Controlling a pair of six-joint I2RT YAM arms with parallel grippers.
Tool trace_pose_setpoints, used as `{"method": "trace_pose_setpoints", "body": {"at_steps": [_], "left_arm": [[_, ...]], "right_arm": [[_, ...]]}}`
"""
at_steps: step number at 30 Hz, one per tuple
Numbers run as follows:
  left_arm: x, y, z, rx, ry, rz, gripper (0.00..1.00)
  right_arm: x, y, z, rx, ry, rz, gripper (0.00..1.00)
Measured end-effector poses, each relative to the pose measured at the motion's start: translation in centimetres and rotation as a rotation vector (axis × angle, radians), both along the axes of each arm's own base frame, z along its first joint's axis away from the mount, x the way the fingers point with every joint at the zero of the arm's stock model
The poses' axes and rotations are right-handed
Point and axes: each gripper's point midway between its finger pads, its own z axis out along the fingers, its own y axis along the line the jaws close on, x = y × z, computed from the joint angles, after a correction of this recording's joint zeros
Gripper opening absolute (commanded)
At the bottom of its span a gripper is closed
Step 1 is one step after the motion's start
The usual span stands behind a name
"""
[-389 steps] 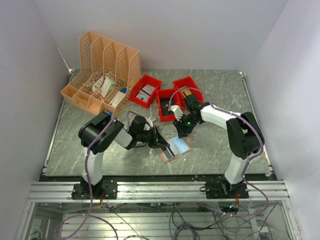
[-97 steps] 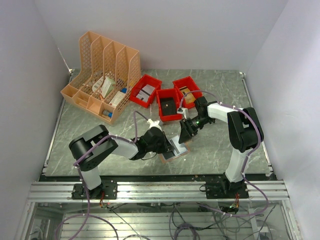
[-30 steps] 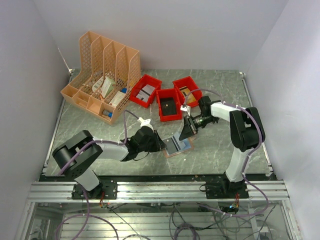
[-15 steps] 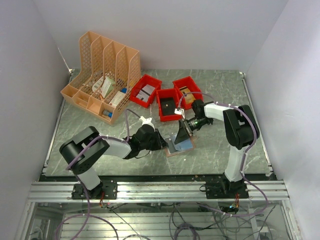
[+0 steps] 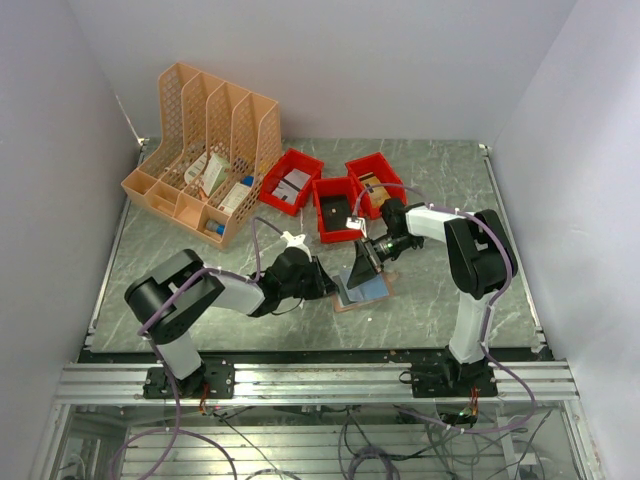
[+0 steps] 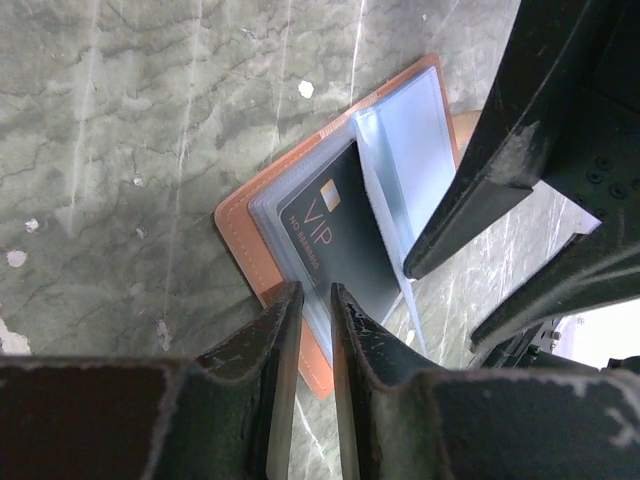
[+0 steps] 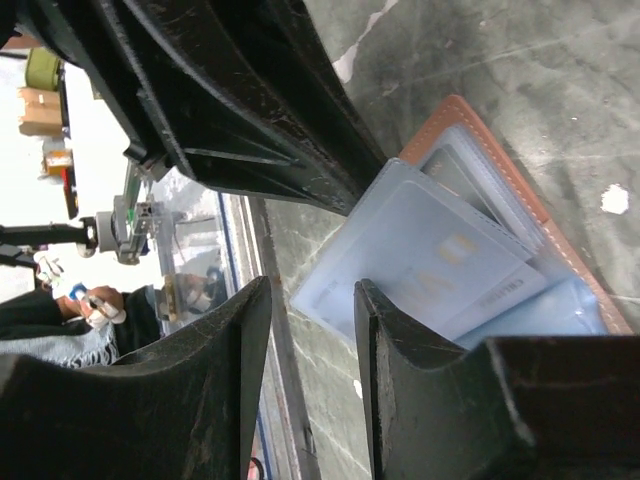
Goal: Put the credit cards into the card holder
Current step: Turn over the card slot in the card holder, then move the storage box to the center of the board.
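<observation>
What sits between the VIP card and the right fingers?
A clear sleeve page of the card holder. The left wrist view shows it between the VIP card and the right fingers.

Across the far left of the grey marbled worktop [image 5: 150,280], a pale orange plastic lattice file rack [image 5: 215,115] with upright dividers, small packets and cards lying in its low front trays. Just right of it, three red plastic bins in a cluster: left one [image 5: 305,160] with a white card-like item, middle one [image 5: 318,210] nearer, right one [image 5: 365,160] partly hidden. Plain white walls [image 5: 380,60] on three sides.
</observation>
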Motion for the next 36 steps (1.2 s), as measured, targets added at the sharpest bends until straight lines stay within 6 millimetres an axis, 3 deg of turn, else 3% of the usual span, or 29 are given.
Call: {"method": "trace_pose_setpoints", "body": {"at_steps": [8,12,17,22,32,36], "left_arm": [[-0.1,0.4,1.9,-0.018,-0.026,0.006,0.18],[-0.2,0.5,2.6,-0.037,-0.04,0.007,0.18],[-0.5,0.4,2.4,-0.064,-0.034,0.002,0.18],[-0.6,-0.5,1.8,-0.085,-0.018,-0.017,0.16],[-0.4,-2.3,1.8,-0.088,-0.028,-0.045,0.15],[-0.5,-1.8,0.2,-0.04,-0.012,-0.036,0.15]], "right_arm": [[-0.1,0.3,-1.9,-0.068,0.004,0.003,0.08],[-0.9,0.8,-3.6,-0.123,0.032,0.03,0.04],[-1.2,1.0,-3.7,-0.139,0.039,0.036,0.04],[-0.2,0.6,-2.7,-0.091,-0.012,0.054,0.06],[2.3,-1.3,2.0,0.022,-0.204,0.019,0.06],[2.9,-1.9,3.4,0.051,-0.267,0.005,0.08]]}}
